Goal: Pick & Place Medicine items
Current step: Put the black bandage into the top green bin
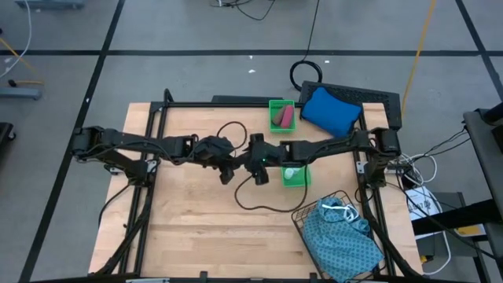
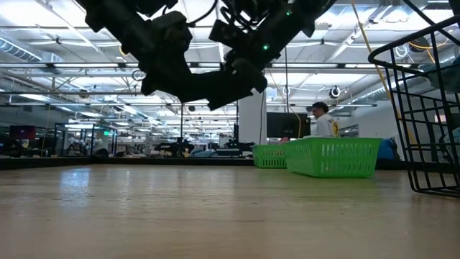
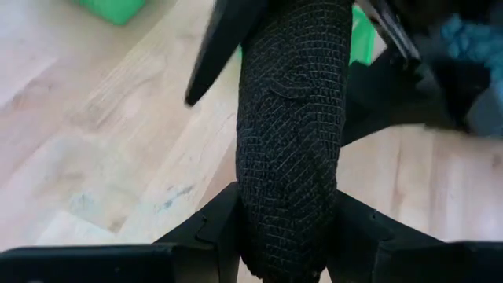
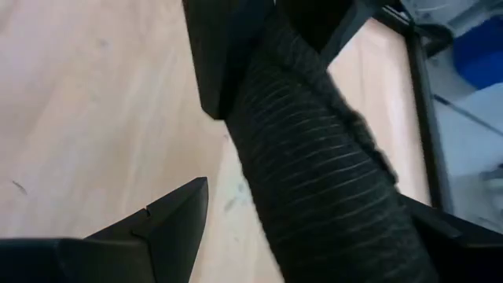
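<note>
A black, cloth-wrapped roll (image 3: pixel 291 134), one of the medicine items, hangs in the air over the middle of the table. My left gripper (image 3: pixel 287 236) is shut on one end of it. My right gripper (image 4: pixel 314 228) is open, with a finger on either side of the roll's (image 4: pixel 314 181) other end. The two grippers meet at the table's centre, my left gripper (image 1: pixel 228 169) beside my right gripper (image 1: pixel 257 161). A magenta item (image 1: pixel 284 116) lies in the far green tray (image 1: pixel 272 104). A small white item (image 1: pixel 290 173) lies in the nearer green tray (image 1: pixel 303 182). My left gripper pinches the roll's near end (image 3: pixel 287 224) between its two fingers. The roll runs on forward past the fingertips, along the fingers, slanting downward. It is lifted clear of the table. My right gripper has one finger (image 4: pixel 173 220) clearly apart from the roll. The roll lies close against the other finger (image 4: pixel 448 236); I cannot tell whether they touch.
A blue pouch (image 1: pixel 330 110) lies at the far right by the far tray. A black wire basket (image 1: pixel 310 212) holding teal patterned cloth (image 1: pixel 342 240) stands at the near right. A black cable (image 1: pixel 259 206) loops over the bare wood below the grippers. A person (image 2: pixel 323 119) stands in the room beyond the table.
</note>
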